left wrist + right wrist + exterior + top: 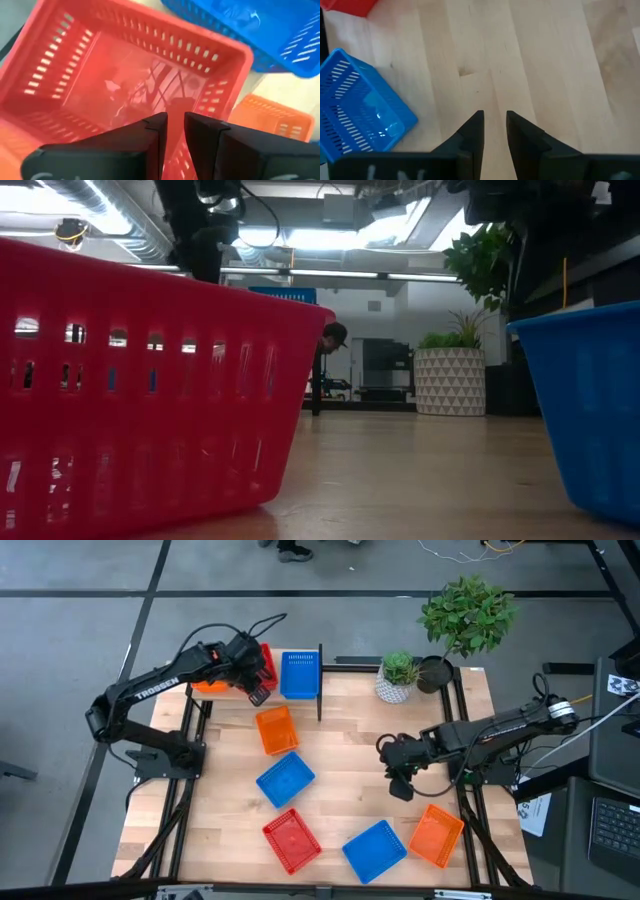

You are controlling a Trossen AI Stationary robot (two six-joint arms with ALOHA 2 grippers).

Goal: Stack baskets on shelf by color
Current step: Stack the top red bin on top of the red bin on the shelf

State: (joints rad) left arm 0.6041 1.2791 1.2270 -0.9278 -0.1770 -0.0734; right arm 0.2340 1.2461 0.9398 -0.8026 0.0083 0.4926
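At the upper left of the high view, the left pincer hangs over a red perforated plastic basket on the narrow light-wood shelf, beside a blue mesh basket; its fingers stand a narrow slit apart, seemingly holding nothing. The right pincer, likewise barely parted and empty, hovers over the bare wooden counter at centre right.

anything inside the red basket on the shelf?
Nothing loose shows in the red basket the left gripper hangs over; its floor looks bare. The near corner is hidden behind the jaws. Beside it sits a blue basket.
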